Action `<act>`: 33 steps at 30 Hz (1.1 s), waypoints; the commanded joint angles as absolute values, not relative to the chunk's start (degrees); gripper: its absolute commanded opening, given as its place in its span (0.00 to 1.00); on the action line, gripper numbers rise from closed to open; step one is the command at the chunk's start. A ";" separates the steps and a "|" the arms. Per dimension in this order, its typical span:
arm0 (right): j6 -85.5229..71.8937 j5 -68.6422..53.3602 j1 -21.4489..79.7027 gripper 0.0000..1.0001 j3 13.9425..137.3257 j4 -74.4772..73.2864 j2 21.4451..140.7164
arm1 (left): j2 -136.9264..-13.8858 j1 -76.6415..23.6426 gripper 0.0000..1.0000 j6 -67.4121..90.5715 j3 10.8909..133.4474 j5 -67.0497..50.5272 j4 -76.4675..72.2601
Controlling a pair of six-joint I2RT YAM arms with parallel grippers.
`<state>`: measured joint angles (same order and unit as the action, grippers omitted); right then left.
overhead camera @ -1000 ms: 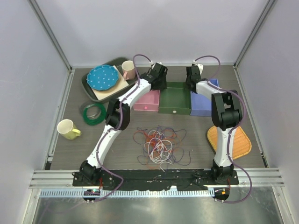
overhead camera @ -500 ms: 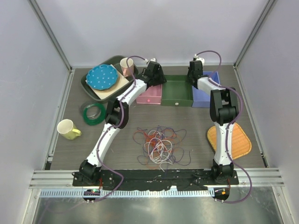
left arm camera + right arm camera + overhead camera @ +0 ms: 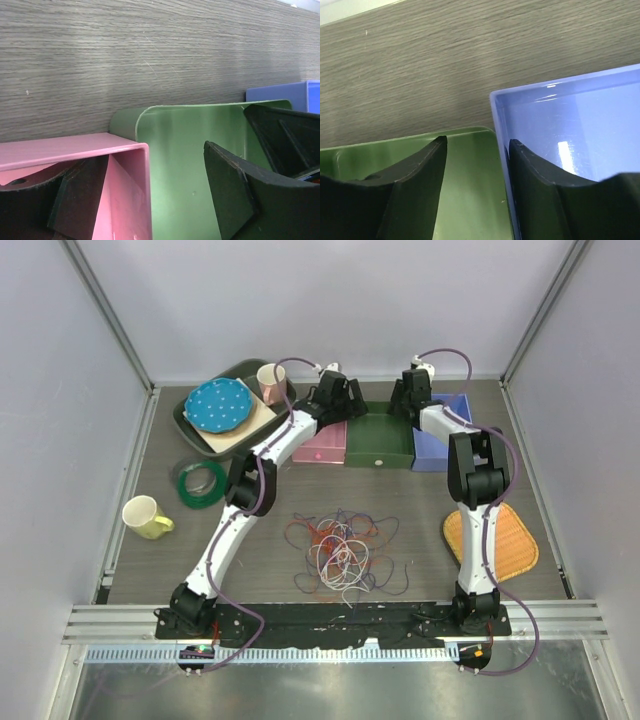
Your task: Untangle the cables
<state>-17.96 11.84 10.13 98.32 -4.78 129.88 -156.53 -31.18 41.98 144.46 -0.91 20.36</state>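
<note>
Grey wood-grain tabletop is lying between pale walls. At its left it is carrying one yellow mug, one green tape ring, and one dark tray holding one blue dotted plate, with one pink cup at the tray's right corner. The cables are lying in one loose heap at the near middle, their red-orange, white and dark purple loops crossing too thickly to count. Three open bins are sitting in a row at the far side: pink bin, green bin, blue bin. One orange woven mat is lying at the right, partly behind the right arm. Both arms are reaching to the bins, well apart from the heap. The left claw is standing spread, straddling the pink bin's wall and pinching nothing. The right claw is also standing spread, with the blue bin's wall between its fingers, gripping nothing.
</note>
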 commanded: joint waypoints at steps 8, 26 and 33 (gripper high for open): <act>-19.86 12.57 11.43 0.96 94.75 -9.14 117.61 | -143.36 -32.43 1.00 39.11 141.60 3.08 21.97; -17.58 13.99 32.66 0.98 60.50 -11.61 81.15 | -97.73 -37.08 1.00 33.65 92.52 15.81 25.35; -19.33 0.79 42.79 0.94 43.17 -6.59 67.07 | -63.84 -38.32 1.00 43.13 46.54 4.06 11.88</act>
<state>-18.15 5.39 41.08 48.01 -9.45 73.12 -75.94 -37.67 36.67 61.78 9.80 21.12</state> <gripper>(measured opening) 0.943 0.996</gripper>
